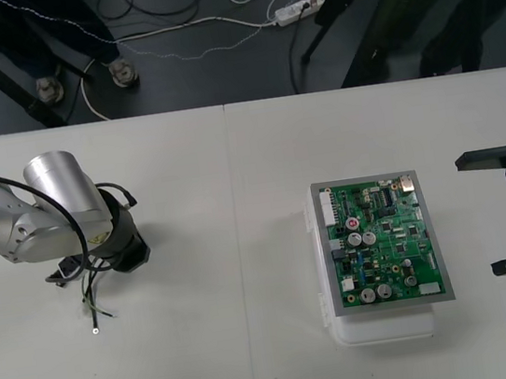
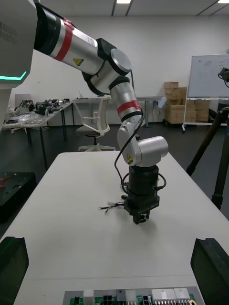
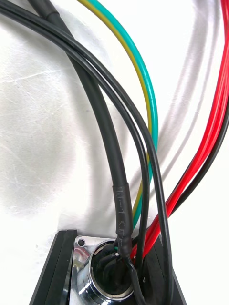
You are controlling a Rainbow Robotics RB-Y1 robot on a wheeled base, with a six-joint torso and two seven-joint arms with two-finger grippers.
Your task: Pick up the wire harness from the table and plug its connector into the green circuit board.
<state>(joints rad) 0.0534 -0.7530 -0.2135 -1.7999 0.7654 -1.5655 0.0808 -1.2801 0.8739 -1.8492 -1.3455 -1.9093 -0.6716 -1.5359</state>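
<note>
Closest in, on the left wrist view, we see the left end effector (image 3: 107, 259) clamped on the wire harness (image 3: 143, 157). Its black fingers (image 3: 51, 274) stand either side of the round metal socket (image 3: 102, 281), whose flange (image 3: 80, 243) sits against one of them. We judge the grasp made, though at the socket end and not at the connector.

From the socket the wires fan away: a thick black sleeved lead (image 3: 98, 119), thinner black ones, a green-and-yellow wire (image 3: 145, 95) and red wires (image 3: 214, 119). All are smooth and limp-looking.

Seen from the front, that end effector points straight down at the left side of the counter (image 1: 241, 370), very low over it. The loose wire ends trail toward the near edge and look to rest on the surface, so we cannot tell whether the lift has begun. We cannot make out the small black plug for certain.

Further across, well apart from the harness, the green circuit board (image 1: 384, 239) lies flat on its white base (image 1: 385, 326), and the harness is not joined to it. What is left, in our judgement, is the lift, the carry to the board and the insertion, probably with a regrasp to present the plug.

At the far right the right end effector (image 1: 499, 211) waits with its fingers wide apart, holding nothing
</note>
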